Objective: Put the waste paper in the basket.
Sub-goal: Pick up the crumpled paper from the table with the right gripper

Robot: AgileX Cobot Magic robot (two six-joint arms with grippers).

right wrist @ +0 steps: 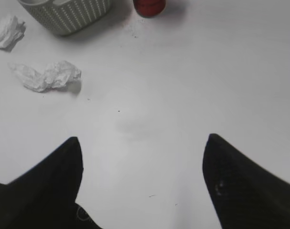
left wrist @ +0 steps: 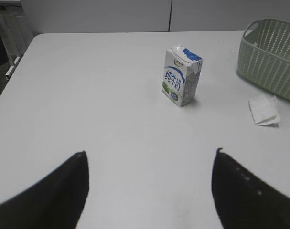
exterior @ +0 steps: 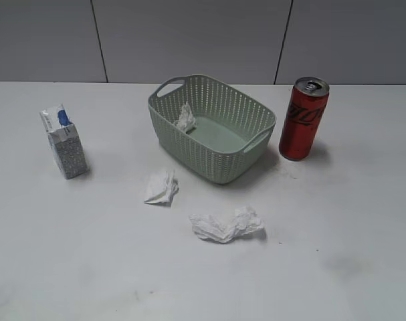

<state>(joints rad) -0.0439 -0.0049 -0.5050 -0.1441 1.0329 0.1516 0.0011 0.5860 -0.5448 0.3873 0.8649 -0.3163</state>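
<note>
White bench (exterior: 336, 254), grey wall panels behind. Both pincers are spread wide with nothing in them: left pincer (left wrist: 152, 157) high over bare bench facing the milk carton (left wrist: 181, 75), right pincer (right wrist: 142, 143) likewise. One twisted paper wad (exterior: 227, 225) and a smaller wad (exterior: 162, 187) lie just in front of the mint basket (exterior: 209, 157); a third wad (exterior: 186, 118) sits inside it. Red can (exterior: 303, 118) stands right beside the basket.

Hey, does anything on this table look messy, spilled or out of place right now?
Two crumpled paper wads lie loose on the table: a small one just in front of the basket and a longer twisted one nearer the camera. A third wad is already inside. The carton and red can stand upright; nothing looks spilled.
</note>
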